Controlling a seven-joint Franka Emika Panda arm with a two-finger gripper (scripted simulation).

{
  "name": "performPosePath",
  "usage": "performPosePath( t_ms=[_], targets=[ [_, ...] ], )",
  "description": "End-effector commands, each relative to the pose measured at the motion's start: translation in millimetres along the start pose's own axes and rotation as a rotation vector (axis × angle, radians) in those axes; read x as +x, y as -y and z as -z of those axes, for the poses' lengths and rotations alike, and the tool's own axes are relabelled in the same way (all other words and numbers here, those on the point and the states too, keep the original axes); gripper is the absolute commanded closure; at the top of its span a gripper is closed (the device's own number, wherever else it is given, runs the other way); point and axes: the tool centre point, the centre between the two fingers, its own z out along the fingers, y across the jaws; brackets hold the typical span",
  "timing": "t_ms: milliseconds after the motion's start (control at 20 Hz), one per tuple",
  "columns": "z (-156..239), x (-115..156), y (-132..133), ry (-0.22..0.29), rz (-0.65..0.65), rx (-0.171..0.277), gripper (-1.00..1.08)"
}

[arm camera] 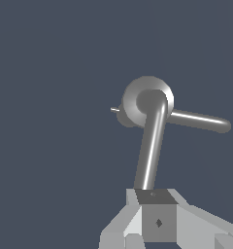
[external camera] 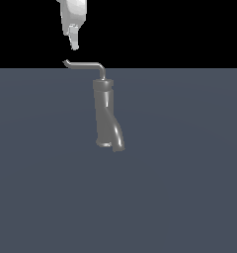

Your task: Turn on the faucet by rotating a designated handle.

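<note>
Jaws (external camera: 74, 45) of mine hang above the hooked tip of the handle (external camera: 86, 65), apart from it, with a clear strip of black background between my fingertip and the rod in the exterior view. Whether they are spread or pressed together I cannot tell: the exterior view shows them edge-on as one narrow white shape, and the wrist view shows only the white and grey blocks of my fingers (arm camera: 157, 221) with the end of the rod running in under them.

The faucet (external camera: 105, 116) stands upright on the flat blue-grey counter (external camera: 189, 188), a dark grey cylinder with a collar ring at its top and a short curved spout bending out low down toward the exterior view's right. From its top a thin light-grey rod rises a little, bends, and runs level toward the exterior view's left, ending in a small hook just below my fingertip.

In the wrist view I look down on the faucet's round top (arm camera: 146, 99). The handle (arm camera: 151, 146) runs from that top toward my fingers. A second, thicker grey bar points off to the side from the faucet body.
</note>
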Motion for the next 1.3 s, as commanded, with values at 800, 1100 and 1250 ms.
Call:
performPosePath(
  t_ms=[800, 1100, 1250],
  targets=[
    [-45, -7, 39, -0.017, -0.181, 0.002, 1.08],
    [-45, -9, 31, -0.017, -0.181, 0.001, 1.08],
    [-45, -11, 23, -0.017, -0.181, 0.001, 1.08]
  ],
)
